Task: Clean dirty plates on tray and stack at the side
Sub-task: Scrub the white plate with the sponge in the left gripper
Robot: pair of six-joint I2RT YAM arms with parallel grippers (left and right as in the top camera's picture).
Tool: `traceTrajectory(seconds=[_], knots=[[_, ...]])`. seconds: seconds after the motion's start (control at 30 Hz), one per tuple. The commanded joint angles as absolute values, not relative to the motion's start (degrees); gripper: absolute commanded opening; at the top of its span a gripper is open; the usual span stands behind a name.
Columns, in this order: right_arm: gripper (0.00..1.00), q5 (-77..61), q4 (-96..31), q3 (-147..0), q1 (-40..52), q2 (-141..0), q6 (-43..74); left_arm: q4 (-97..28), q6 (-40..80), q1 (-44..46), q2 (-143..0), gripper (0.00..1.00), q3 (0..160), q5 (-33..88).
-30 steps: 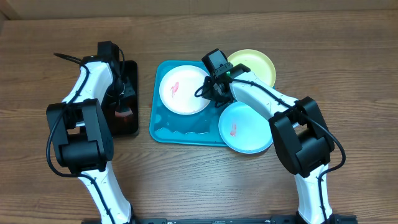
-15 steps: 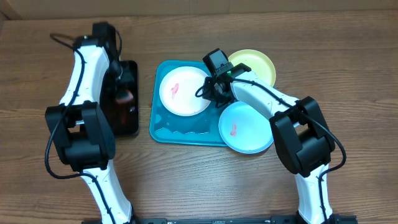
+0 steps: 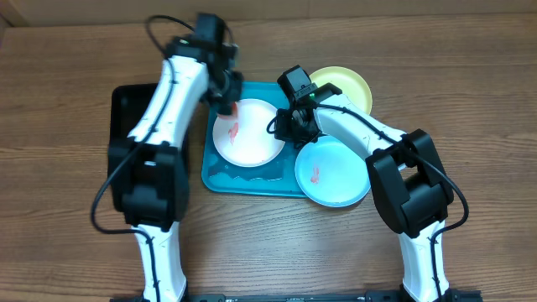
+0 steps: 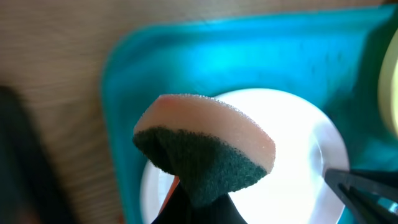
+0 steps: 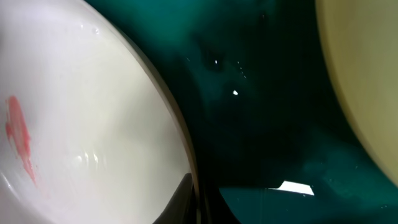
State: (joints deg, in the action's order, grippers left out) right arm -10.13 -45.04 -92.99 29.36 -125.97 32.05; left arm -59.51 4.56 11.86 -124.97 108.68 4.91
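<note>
Up close, green-backed sponge (image 4: 205, 143) above plate (image 4: 298, 143)

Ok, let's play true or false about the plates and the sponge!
1. The left claw holds a sponge over the white plate. True.
2. The white plate is spotless. False: it has a red smear.
3. The yellow plate is stacked on the white plate. False: it lies apart, at the tray's far right corner.
4. The right claw is shut on the white plate's rim. True.
5. The blue-rimmed plate has a red smear. True.
</note>
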Motion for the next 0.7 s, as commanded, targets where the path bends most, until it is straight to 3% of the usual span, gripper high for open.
traceTrajectory(seconds=[0.0, 0.4, 0.6, 0.67], knots=[[0.04, -10.44, -46.02, -93.08, 28.73, -126.45, 31.03, -59.51, 8.93, 12.32, -128.84, 0.04, 106.0, -2.09], [0.04, -10.37, -45.39, -93.08, 28.47, -126.45, 31.03, -61.69, 12.29, 14.39, -134.96, 0.04, 103.26, 2.7], [0.04, -10.39, -44.93, -93.08, 28.47, -126.45, 31.05, -63.22, -4.34, 15.75, -134.89, 0.04, 102.61, 22.83], [0.04, -10.39, -44.86, -93.08, 28.47, -126.45, 31.05, -63.64, -5.17, 15.64, -134.89, 0.04, 102.61, 24.58]])
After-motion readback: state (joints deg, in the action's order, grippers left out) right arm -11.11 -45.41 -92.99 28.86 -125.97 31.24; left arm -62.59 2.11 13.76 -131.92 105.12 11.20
